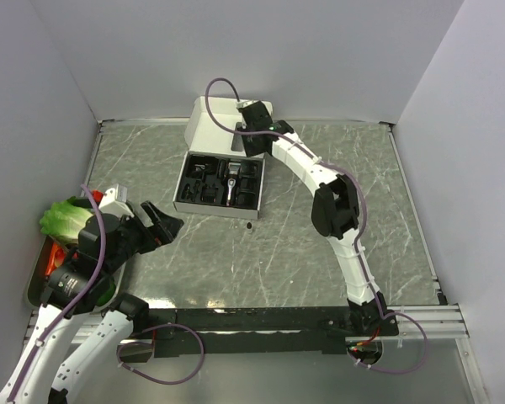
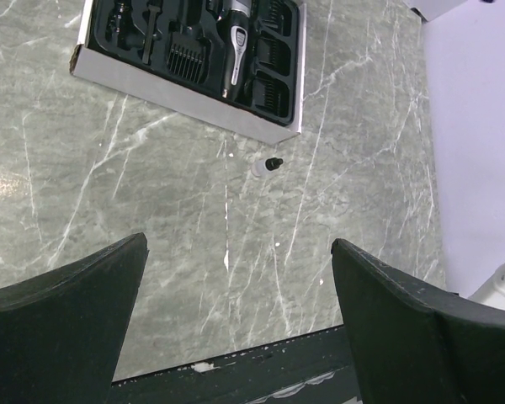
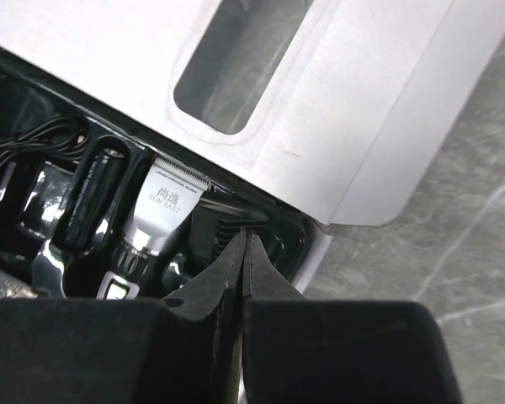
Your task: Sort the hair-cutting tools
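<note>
Now the right hand (image 3: pixel 244 242) is closed, fingers pressed together, tips over a black comb attachment (image 3: pixel 215 220) in the box (image 1: pixel 200 126) insert, just beside the silver head of the hair clipper (image 3: pixel 162 204). The clipper lies in its slot in the insert. The left hand (image 2: pixel 238 252) hangs wide open above the tabletop (image 2: pixel 151 210), well apart from the box; a small black-capped piece (image 2: pixel 269 165) lies near the box.

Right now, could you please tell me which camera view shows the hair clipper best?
The left wrist view: the hair clipper lies nearly full-length in its box. The right wrist view shows only its silver head, close up; the top external view shows it small.
</note>
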`<state>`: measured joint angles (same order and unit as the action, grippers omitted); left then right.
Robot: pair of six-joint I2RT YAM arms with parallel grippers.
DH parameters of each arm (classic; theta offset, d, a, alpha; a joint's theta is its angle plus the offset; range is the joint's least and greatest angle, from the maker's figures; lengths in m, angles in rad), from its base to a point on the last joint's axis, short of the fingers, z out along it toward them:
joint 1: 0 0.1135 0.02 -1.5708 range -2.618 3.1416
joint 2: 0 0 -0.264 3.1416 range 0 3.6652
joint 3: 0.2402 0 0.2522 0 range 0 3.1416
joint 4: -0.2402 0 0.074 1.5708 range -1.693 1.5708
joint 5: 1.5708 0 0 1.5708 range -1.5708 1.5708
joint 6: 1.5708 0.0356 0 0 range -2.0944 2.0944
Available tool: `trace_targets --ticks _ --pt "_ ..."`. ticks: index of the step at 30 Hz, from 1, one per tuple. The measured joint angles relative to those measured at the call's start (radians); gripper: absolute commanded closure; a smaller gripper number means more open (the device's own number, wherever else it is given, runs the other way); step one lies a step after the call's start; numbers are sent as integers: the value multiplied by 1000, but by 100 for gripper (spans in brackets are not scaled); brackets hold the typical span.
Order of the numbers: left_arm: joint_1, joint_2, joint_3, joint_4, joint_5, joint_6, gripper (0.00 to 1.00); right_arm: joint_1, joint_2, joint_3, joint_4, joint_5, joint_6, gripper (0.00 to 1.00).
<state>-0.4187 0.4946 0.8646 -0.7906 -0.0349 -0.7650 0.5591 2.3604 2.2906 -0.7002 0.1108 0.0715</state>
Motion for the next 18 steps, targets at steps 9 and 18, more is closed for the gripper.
trace_targets --ticks 9,18 --pt "0 9 0 0 -8 -7 3 -6 49 -4 17 -66 97 100" --pt "0 13 0 0 -16 -7 3 -8 72 34 43 -97 138 100"
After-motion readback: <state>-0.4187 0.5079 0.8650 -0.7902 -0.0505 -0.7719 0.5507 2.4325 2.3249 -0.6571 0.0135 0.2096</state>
